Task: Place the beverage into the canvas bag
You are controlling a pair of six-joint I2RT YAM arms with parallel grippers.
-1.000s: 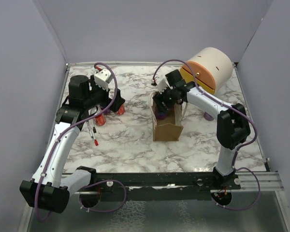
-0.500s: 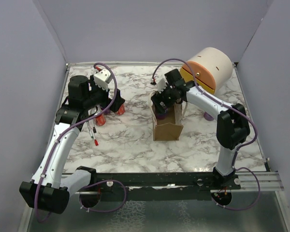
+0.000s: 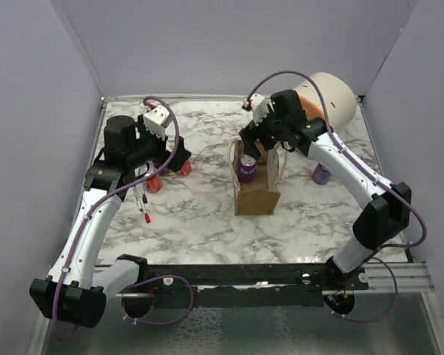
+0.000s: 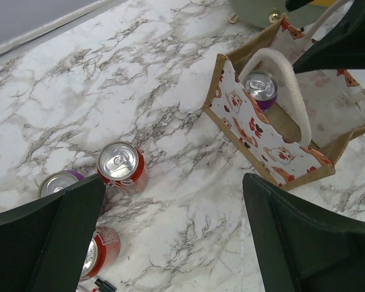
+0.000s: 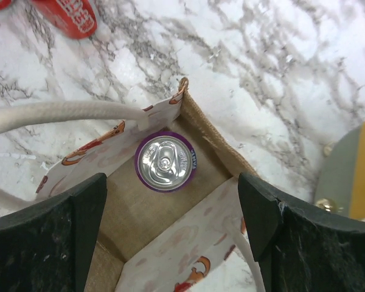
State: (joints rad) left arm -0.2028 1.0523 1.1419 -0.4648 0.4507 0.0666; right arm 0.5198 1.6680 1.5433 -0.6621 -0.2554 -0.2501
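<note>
1. The table has a white marble-look top with grey veins. It is closed in by plain pale lavender walls on the left, the far side and the right.
2. A black rail runs along the near edge and carries both arm bases. A dull metallic floor shows below it.
3. The canvas bag stands open just right of the table's middle. Its ends are tan, its sides are printed, and one of its pale loop handles arches over the mouth.
4. The beverage, a purple can with a silver top, stands upright inside the bag at its far end, tucked into a corner.
5. The right gripper hangs above the bag's mouth. Its two dark fingers are spread wide and hold nothing, and the can is below and between them.
6. The left gripper hovers over the far left part of the marble. Its fingers are also apart and empty.
7. Under it sit an upright red can, a purple-rimmed can just beside that one, and another red can nearer.
8. Two markers lie near these cans.
9. A large cream-and-orange cylinder lies in the far right corner. A lone purple can stands near it.
</note>
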